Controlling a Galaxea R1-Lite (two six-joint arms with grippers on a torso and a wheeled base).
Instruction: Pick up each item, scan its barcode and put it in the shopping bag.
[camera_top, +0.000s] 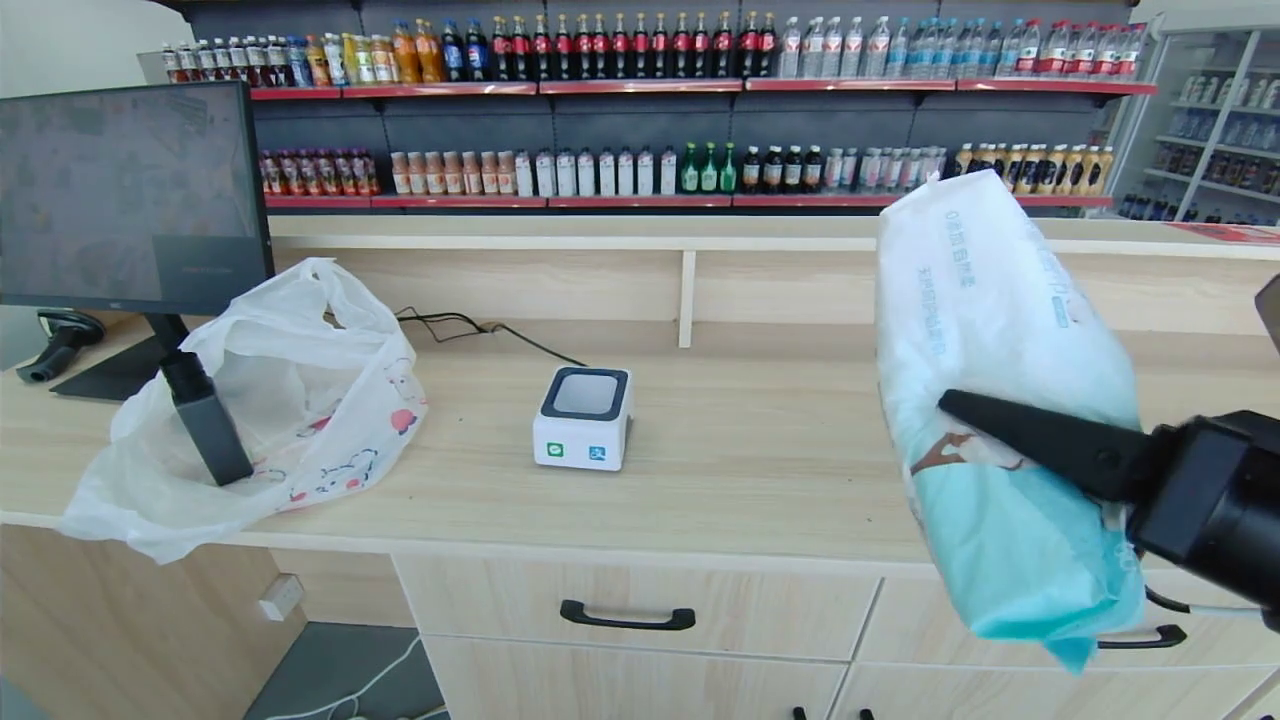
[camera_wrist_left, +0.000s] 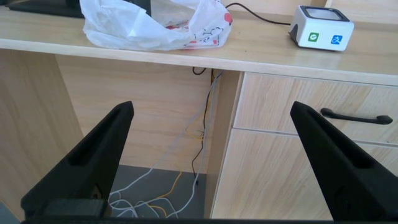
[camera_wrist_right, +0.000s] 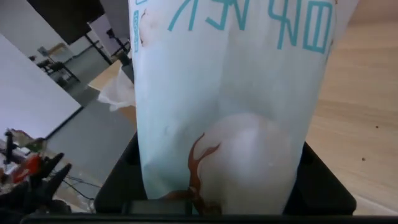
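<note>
My right gripper (camera_top: 1000, 430) is shut on a white and teal soft pack (camera_top: 1000, 400), held up in the air over the right end of the counter. The same pack (camera_wrist_right: 230, 106) sits between the right fingers (camera_wrist_right: 323, 180). The white barcode scanner (camera_top: 584, 417) stands on the counter's middle, its window facing up; it also shows as scanner (camera_wrist_left: 321, 27) in the left wrist view. The white shopping bag (camera_top: 270, 400) lies open at the left, seen too as bag (camera_wrist_left: 155, 25). My left gripper (camera_wrist_left: 211, 155) is open with nothing in it, low in front of the cabinet below the counter edge.
A monitor (camera_top: 130, 190) on a stand rises behind the bag, with a handheld scanner (camera_top: 60, 345) at the far left. A cable (camera_top: 480, 330) runs along the counter to the scanner. Drawers with black handles (camera_top: 627, 617) front the counter. Shelves of bottles (camera_top: 650, 50) line the back.
</note>
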